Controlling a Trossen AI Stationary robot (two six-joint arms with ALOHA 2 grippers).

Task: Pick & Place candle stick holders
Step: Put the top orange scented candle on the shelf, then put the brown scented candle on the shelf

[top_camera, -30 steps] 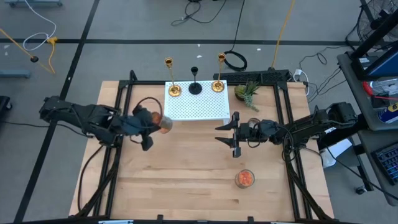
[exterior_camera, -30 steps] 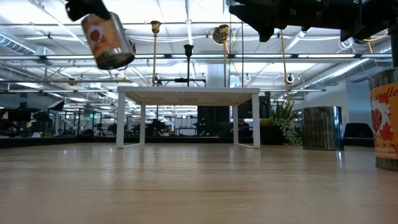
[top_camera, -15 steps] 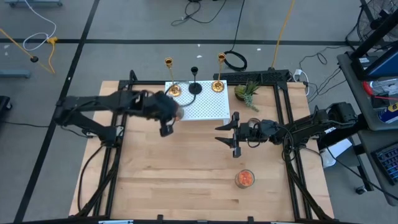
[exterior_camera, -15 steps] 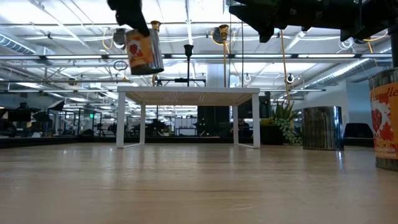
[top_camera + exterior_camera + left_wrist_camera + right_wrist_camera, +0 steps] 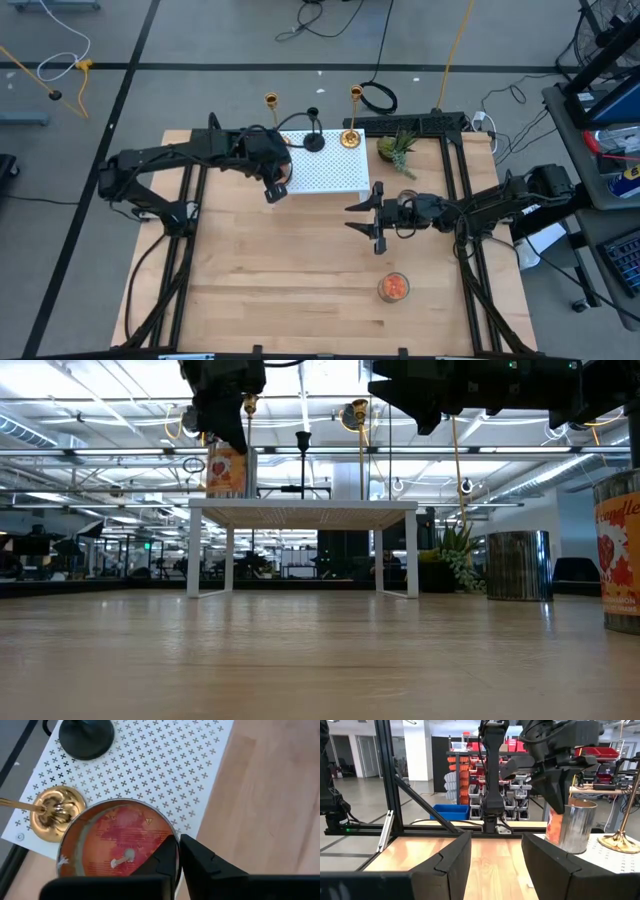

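Surface: wooden table (image 5: 300, 270), mostly bare in front of the white perforated stand (image 5: 325, 172).
Left gripper (image 5: 177, 857): over the stand's left corner, pinching a candle tin's (image 5: 117, 847) rim.
Right gripper (image 5: 371, 216): spread, empty, mid-table.
Candle stick holders: brass (image 5: 52, 815), black (image 5: 86, 737) and second brass (image 5: 351, 130), apparently along the stand's back edge.
Nearby: plant (image 5: 398, 150); second candle tin (image 5: 393, 287).

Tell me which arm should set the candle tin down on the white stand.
Left. The left gripper grips the candle tin by its rim, just above the left end of the white stand. The right gripper hangs open over bare table, apart from both.
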